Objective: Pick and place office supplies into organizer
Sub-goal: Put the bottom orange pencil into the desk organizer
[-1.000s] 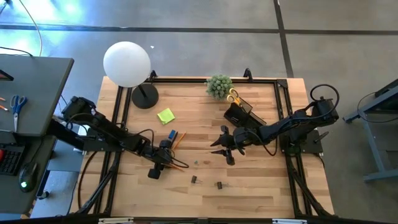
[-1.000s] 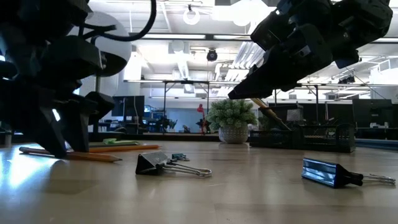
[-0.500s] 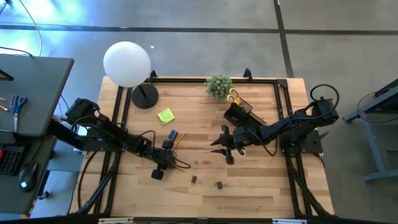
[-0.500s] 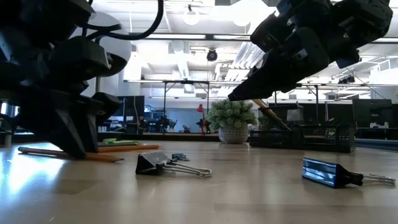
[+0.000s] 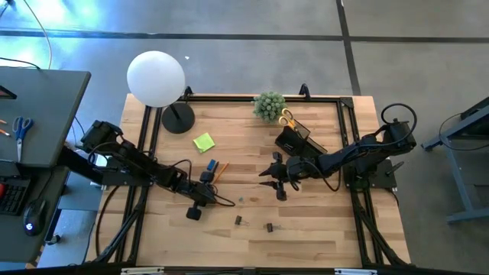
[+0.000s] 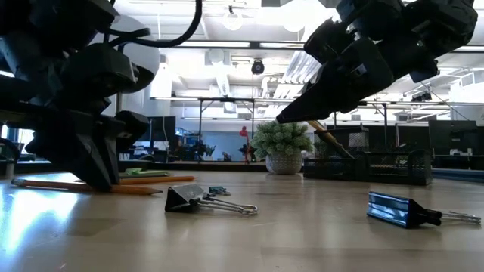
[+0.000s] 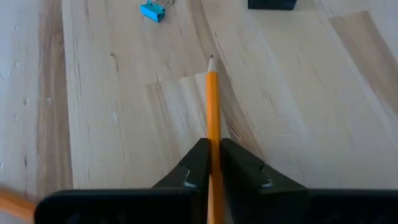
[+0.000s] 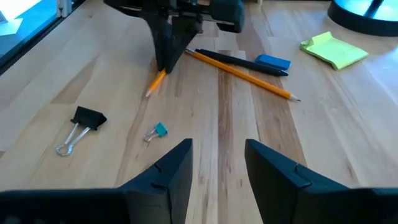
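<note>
The left claw is pinching an orange pencil on the table; it should lift level. The right claw is hovering open, empty.

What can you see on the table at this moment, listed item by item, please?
lamp: one, white globe on a black base, far left corner.
potted plant: one, green, far edge.
organizer: one, black, right of centre.
yellow-handled scissors: one pair, standing in the organizer.
sticky-note pad: one, lime green, near the lamp.
blue block: one, mid-table.
dark pen: one, beside the blue block.
loose pencil: one, orange, alongside the dark pen.
held pencil: one, orange, in the left gripper.
dark binder clips: two, near the front.
teal clip: one, tiny, mid-table.
left gripper: shut on the held pencil.
right gripper: open, empty.
</note>
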